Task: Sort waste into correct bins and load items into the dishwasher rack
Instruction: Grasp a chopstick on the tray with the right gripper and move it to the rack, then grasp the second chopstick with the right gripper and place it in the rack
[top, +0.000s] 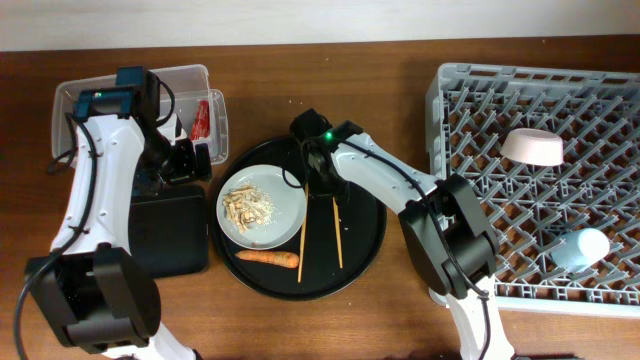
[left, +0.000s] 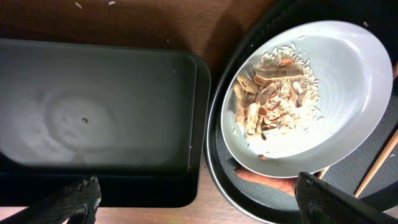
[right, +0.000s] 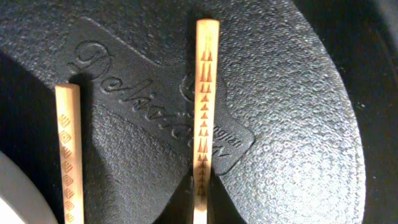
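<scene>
Jaws of the left pincer stand wide apart above the gap between the shallow black tray and the plate of food scraps. My right pincer hovers low over the chopsticks on the round black tray; it is nearly shut.
</scene>
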